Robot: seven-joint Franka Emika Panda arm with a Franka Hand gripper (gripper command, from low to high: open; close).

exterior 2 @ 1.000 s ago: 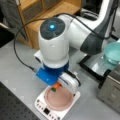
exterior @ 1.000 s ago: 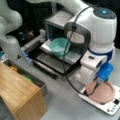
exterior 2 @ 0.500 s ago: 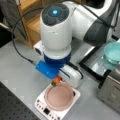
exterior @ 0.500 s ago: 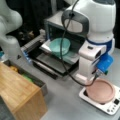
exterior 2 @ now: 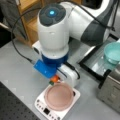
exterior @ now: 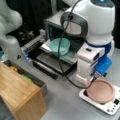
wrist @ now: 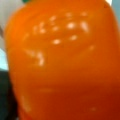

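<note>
The gripper (exterior 2: 55,79) hangs just above the far rim of the pink bowl (exterior 2: 59,96), clenched on an orange toy pepper (wrist: 62,62) that fills the wrist view. The bowl sits on a white induction cooktop (exterior 2: 40,106). In both front views a teal bowl (exterior: 59,46) rests on the open oven door (exterior: 65,58), well apart from the pink bowl.

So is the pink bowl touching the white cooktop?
Touching. In both front views the bowl sits directly on the cooktop, whose white top shows around its rim.
</note>
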